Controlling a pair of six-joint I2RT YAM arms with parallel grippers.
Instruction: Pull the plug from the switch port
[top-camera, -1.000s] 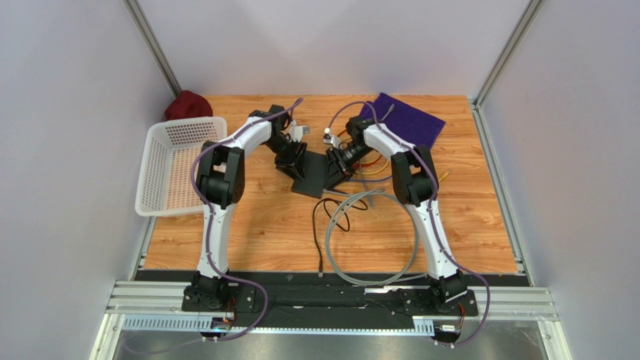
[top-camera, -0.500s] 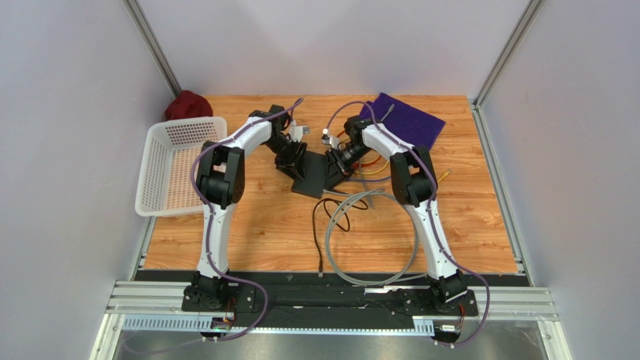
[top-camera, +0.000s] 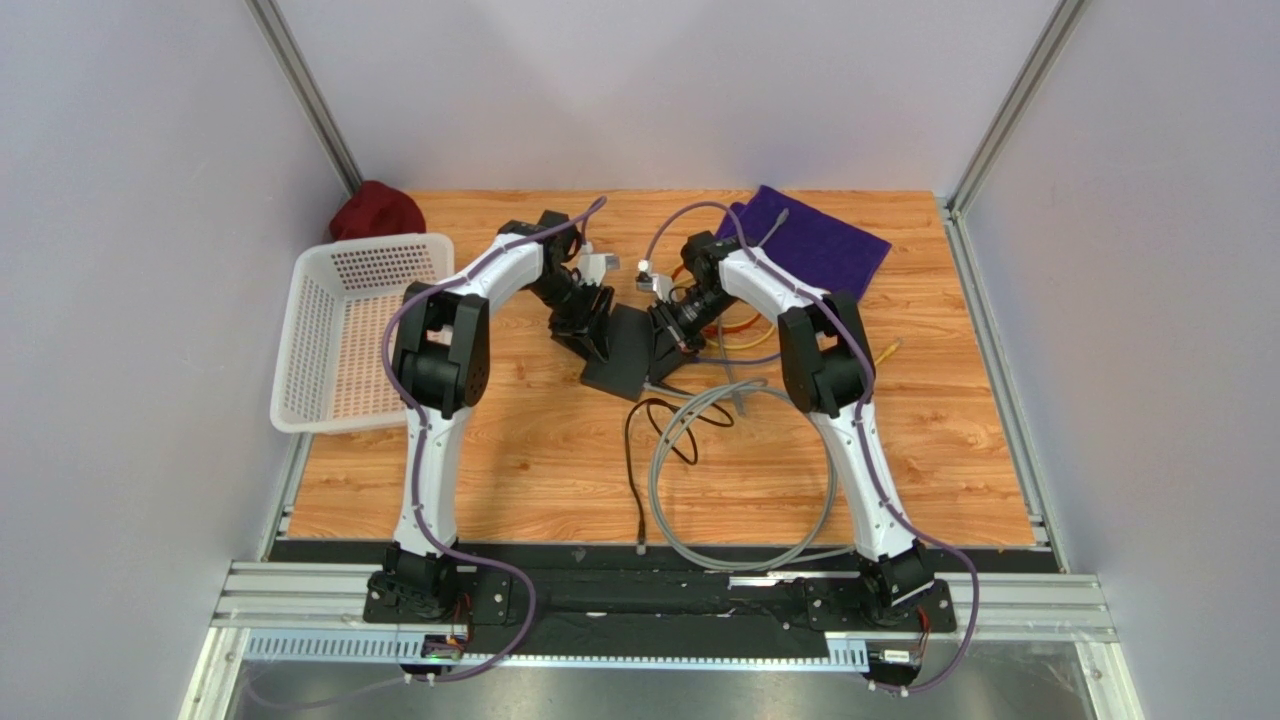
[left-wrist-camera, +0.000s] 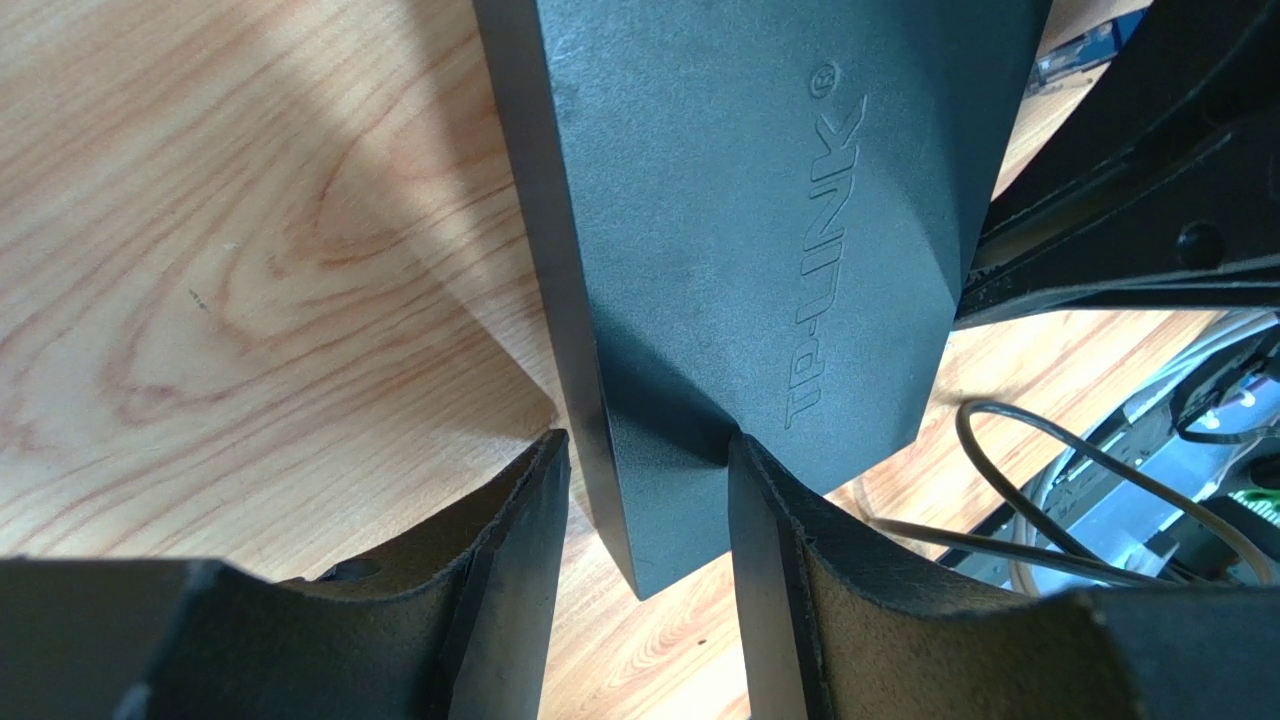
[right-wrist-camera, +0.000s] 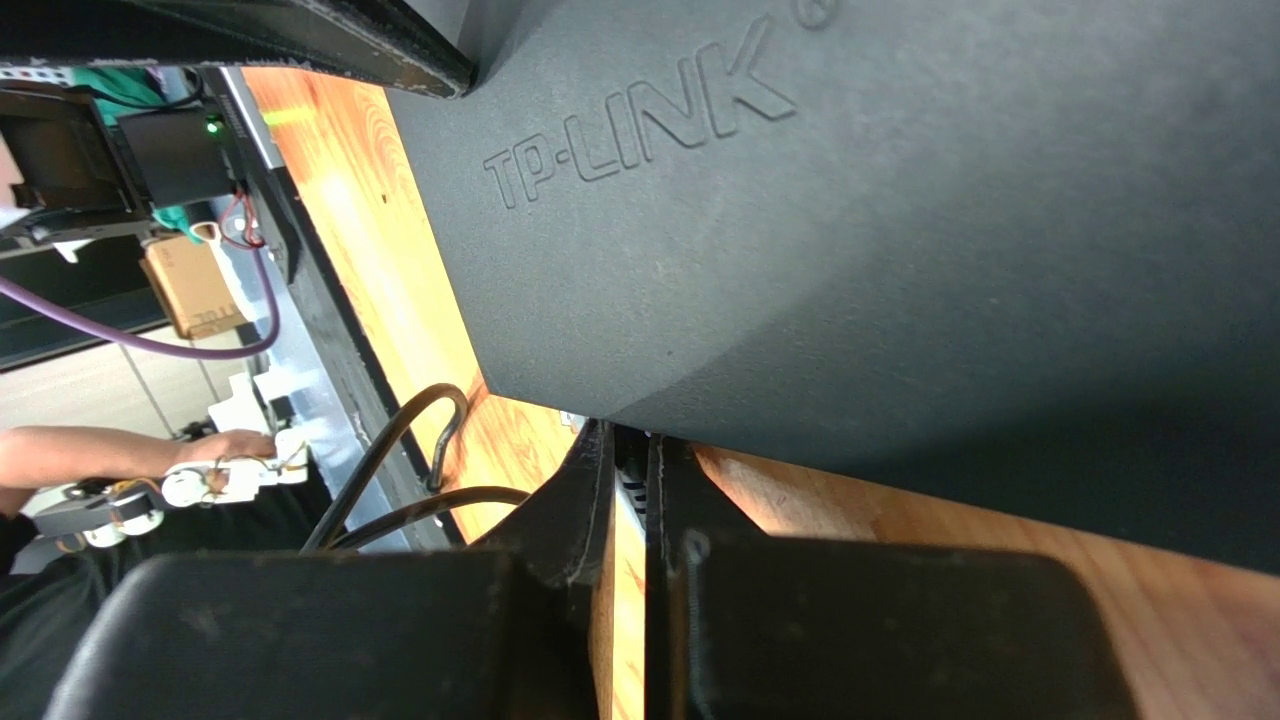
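Note:
The switch (top-camera: 628, 357) is a flat black box marked TP-LINK, lying between my two grippers at the middle of the table. In the left wrist view my left gripper (left-wrist-camera: 649, 450) is shut on the near end of the switch (left-wrist-camera: 751, 195), one finger on its side and one on its top. My right gripper (right-wrist-camera: 631, 443) is almost fully shut on a small pale ribbed plug (right-wrist-camera: 633, 468) at the edge of the switch (right-wrist-camera: 902, 225). Most of the plug is hidden by the fingers. In the top view the left gripper (top-camera: 591, 330) and the right gripper (top-camera: 670, 330) face each other across the switch.
A white mesh basket (top-camera: 353, 330) stands at the left. A red cloth (top-camera: 373, 210) and a purple cloth (top-camera: 819, 240) lie at the back. A grey cable loop (top-camera: 824, 480) and a black cable (top-camera: 639, 435) lie in front of the switch. Yellow and orange cables (top-camera: 744, 342) lie under the right arm.
My right wrist has shifted slightly to the left, and the switch has moved a little with it. The left grip looks unchanged, but the right gripper has closed.

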